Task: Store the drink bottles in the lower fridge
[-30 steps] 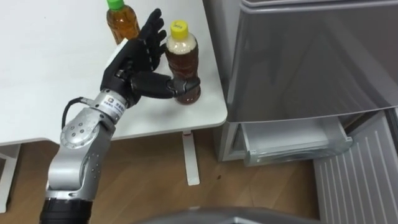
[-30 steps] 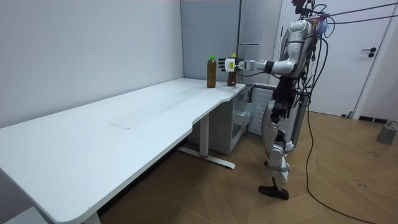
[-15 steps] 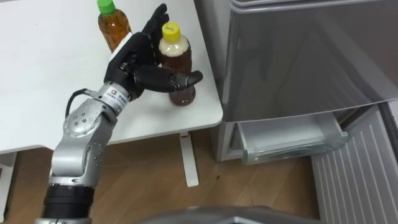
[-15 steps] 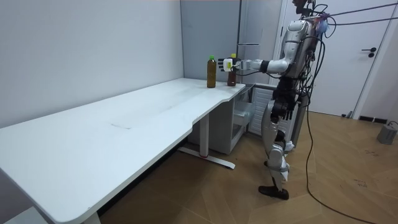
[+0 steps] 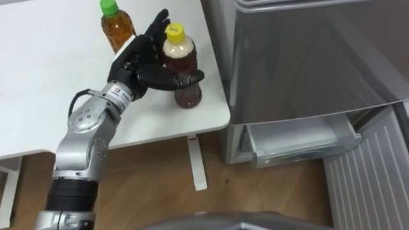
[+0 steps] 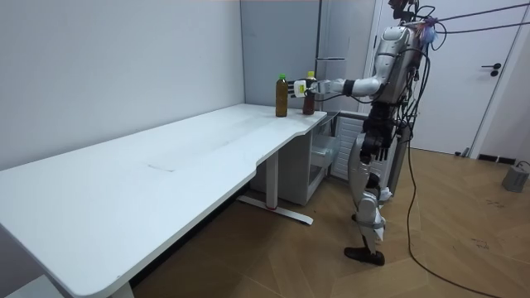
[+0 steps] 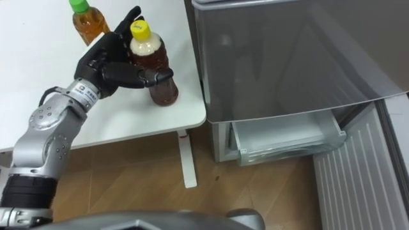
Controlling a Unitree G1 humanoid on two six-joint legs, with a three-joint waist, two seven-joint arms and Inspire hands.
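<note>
The left hand (image 5: 136,66) has closed in since a second ago — thumb wrapped across the yellow-capped bottle (image 5: 179,56), fingers behind — so the bottle, standing at the table (image 5: 51,96) corner, seems gripped, ready for the lower drawer (image 5: 297,144).

Drinks: two, namely one yellow-capped bottle (image 5: 181,67) and one green-capped bottle (image 5: 117,25). Tables: one white table (image 5: 51,83). Fridges: one grey fridge (image 5: 307,57), with one open lower drawer (image 5: 297,144). Robot hands: one, the left hand (image 5: 137,64).
</note>
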